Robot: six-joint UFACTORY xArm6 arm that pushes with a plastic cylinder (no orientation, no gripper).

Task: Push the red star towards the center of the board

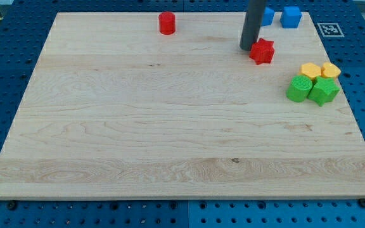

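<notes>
My tip [247, 47] rests at the 9 o'clock side of the red star [262, 51], touching it; a bare rod, it has no gripper to open or close. The star sits at about 2 o'clock from the table's [138, 139] middle. A red cylinder [166, 23] stands at 11 o'clock. Two blue blocks [290, 16] lie past the star at 12 to 1 o'clock, one partly hidden by the rod. Two yellow blocks [320, 69] and two green blocks [312, 89] cluster at 4 o'clock from it. The pale wooden table lies on blue perforated panel [5, 76].

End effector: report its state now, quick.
No jaws: my tip is a bare rod end, holding nothing, at the red star's left edge; whether it touches cannot be told.
</notes>
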